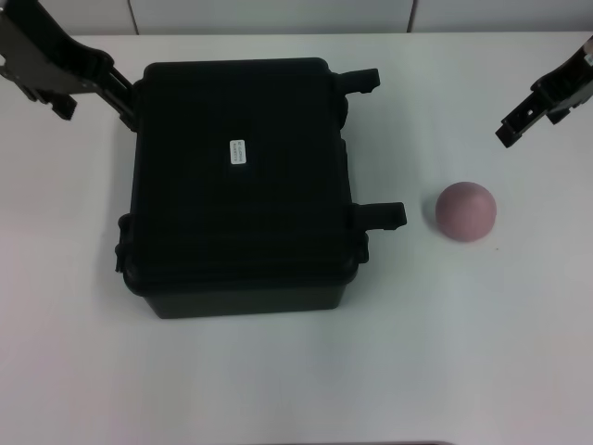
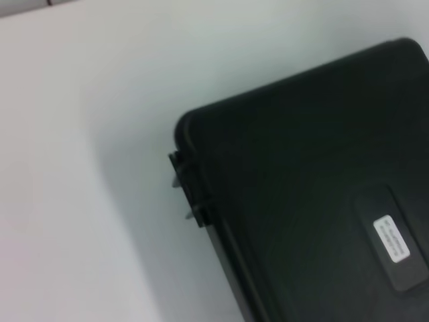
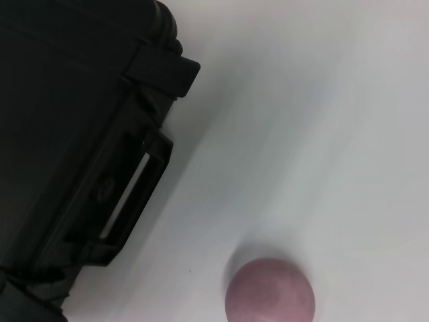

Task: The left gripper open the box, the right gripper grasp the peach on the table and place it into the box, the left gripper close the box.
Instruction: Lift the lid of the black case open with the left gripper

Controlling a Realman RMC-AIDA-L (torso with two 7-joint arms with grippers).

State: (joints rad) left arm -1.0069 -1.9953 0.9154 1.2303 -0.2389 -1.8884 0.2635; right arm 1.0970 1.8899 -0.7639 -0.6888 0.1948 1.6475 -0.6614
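**Closed box, free peach, both arms clear: risks at the opening step**

The box (image 1: 243,181) lies flat on the white surface (image 1: 296,371) with its lid down, label sticker (image 1: 238,151) uppermost and two latches (image 1: 380,216) projecting from the side that faces the peach (image 1: 466,211). The peach sits on the surface just beside the nearer latch, apart from the box. The left pincer (image 1: 120,102) hangs at the box's far left corner, near the hinge side; whether its jaws are apart or together cannot be told. The right pincer (image 1: 519,125) hovers beyond and to the right of the peach, holding nothing; its jaw gap cannot be told either.

Judged hazards:
- The latches lie on the side opposite the left pincer, so a reach across the lid may press it down or shove the whole box sideways.
- A shoved box, or a latch springing outward, could strike the peach; being round, it would probably roll off across the surface.
- If only one latch releases, lifting the lid would drag the box.
- A lid opened short of its rest may fall shut on the right pincer.
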